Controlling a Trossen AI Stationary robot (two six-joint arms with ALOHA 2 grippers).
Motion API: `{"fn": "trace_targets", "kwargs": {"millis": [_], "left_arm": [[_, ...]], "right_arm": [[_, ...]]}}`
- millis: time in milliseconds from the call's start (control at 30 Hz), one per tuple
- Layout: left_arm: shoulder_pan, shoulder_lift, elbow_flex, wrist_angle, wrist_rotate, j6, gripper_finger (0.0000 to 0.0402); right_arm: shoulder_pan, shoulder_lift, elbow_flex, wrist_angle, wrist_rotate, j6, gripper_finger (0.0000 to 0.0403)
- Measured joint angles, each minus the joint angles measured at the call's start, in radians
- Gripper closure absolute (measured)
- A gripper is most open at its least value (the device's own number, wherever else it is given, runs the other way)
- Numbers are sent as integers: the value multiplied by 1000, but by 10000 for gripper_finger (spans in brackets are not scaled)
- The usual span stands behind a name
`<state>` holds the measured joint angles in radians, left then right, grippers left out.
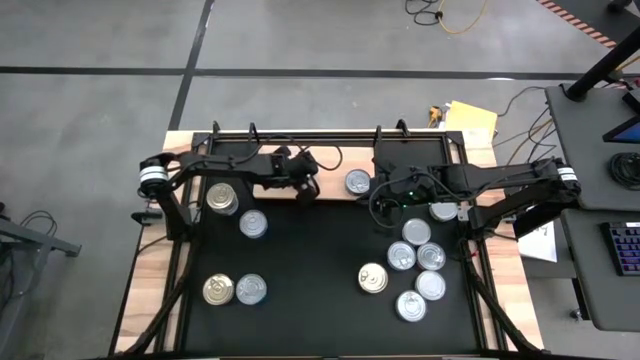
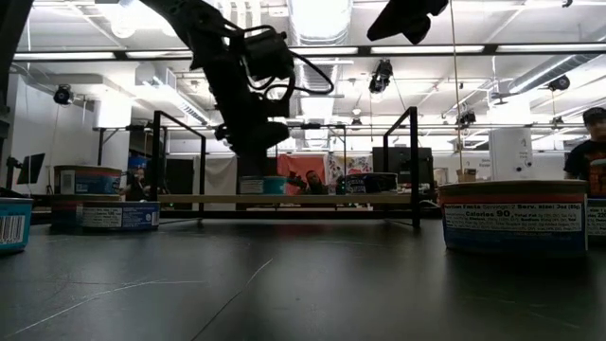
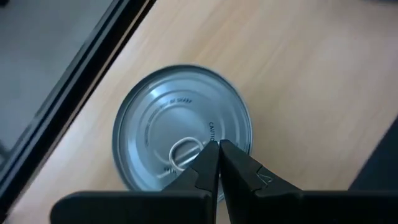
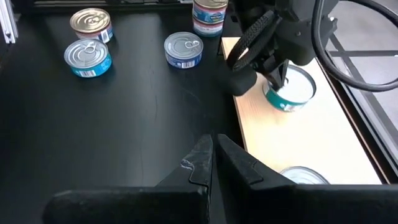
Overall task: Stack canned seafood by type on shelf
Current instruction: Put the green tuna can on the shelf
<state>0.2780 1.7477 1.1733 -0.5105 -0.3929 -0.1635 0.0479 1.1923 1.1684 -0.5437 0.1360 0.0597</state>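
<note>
In the overhead picture we see the left gripper [image 1: 308, 187] just above centre, its fingers pressed together with nothing between them, over a silver-topped can [image 3: 183, 146] on the shelf [image 4: 311, 134], the light wooden board along the table's far edge. In the left wrist picture the closed fingertips [image 3: 214, 155] lie over the can's lid beside its pull ring; we cannot tell whether they touch it. The right wrist picture shows that same can, teal-sided, at upper right on the board under the left gripper.

The right gripper [image 4: 214, 149] is also closed and empty; in its own picture the fingers meet at bottom centre above the black table [image 1: 310, 260], beside the board's edge. A second silver can [image 1: 358, 182] sits on the shelf just right of centre overhead.

The remaining canned seafood lies on the table. At left of the overhead picture we see a two-can stack [image 1: 222, 198], a single silver can [image 1: 253, 224], and lower down a gold-topped can [image 1: 218, 290] beside a silver one [image 1: 251, 290]. At lower right we see a loose cluster of silver cans [image 1: 417, 232] with one gold-topped can [image 1: 373, 278] at its left.
</note>
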Motion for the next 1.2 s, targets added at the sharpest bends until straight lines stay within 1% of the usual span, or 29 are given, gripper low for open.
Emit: {"fn": "trace_targets", "kwargs": {"millis": [167,367,500,600,833,933,1200], "left_arm": [[1,-1,39,-134,1,-12,401],[1,1,86,-215,15,-14,401],[1,2,111,-207,15,-14,401],[1,2,115,-140,15,-3,401],[12,2,60,-53,14,8,401],[12,3,42,-63,19,-3,401],[11,1,42,-168,10,-6,401]], "right_arm": [[0,0,-5,1,0,7,390],[0,0,-5,1,-1,10,390],[0,0,-5,1,-1,9,390],[0,0,-5,1,-1,8,390],[0,0,-5,1,-1,8,390],[0,0,-5,1,-1,8,390],[0,0,-5,1,-1,8,390]]}}
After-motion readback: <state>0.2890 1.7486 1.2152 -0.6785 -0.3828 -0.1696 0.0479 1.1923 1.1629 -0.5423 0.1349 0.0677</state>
